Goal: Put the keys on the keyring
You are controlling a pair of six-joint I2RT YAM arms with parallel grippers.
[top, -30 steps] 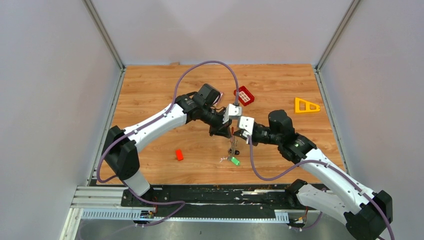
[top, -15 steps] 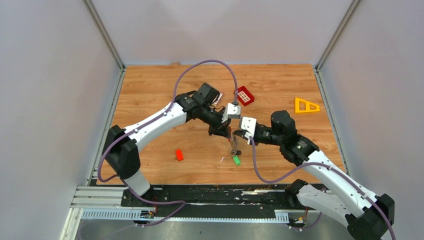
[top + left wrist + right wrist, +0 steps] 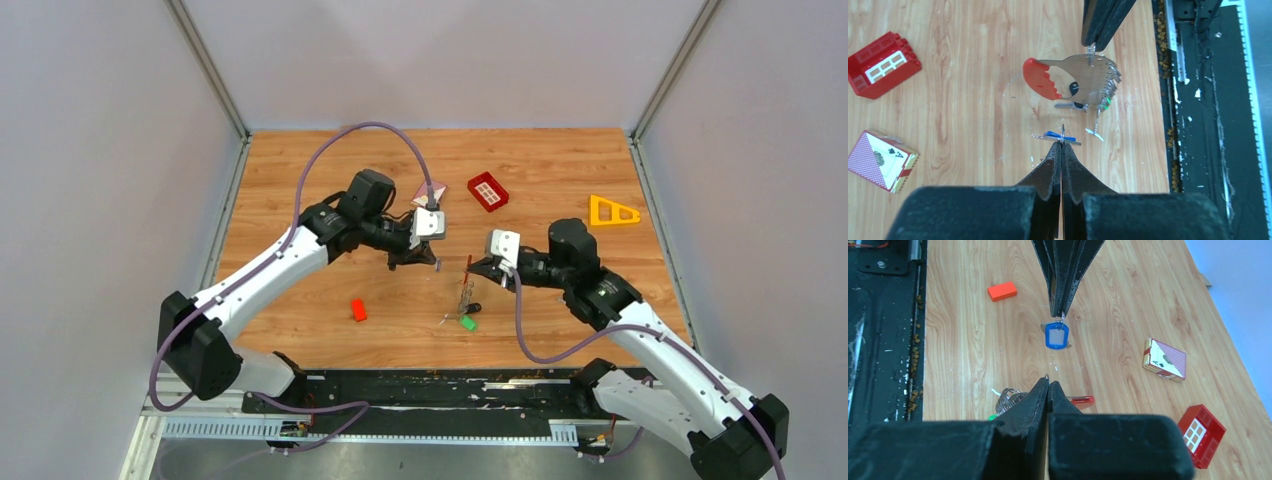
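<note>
Above the counter's [image 3: 560,160] middle, your left end effector [image 3: 1062,146] pinches the light, likely slippery blue key [image 3: 1056,335]; your right end effector [image 3: 1048,383] clamps the keyring [image 3: 1083,75], fob hanging loose, so grip the stiff ring

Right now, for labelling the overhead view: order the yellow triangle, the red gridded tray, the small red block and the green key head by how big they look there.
1. yellow triangle and red gridded tray: too alike to split
2. small red block
3. green key head, smallest
</note>
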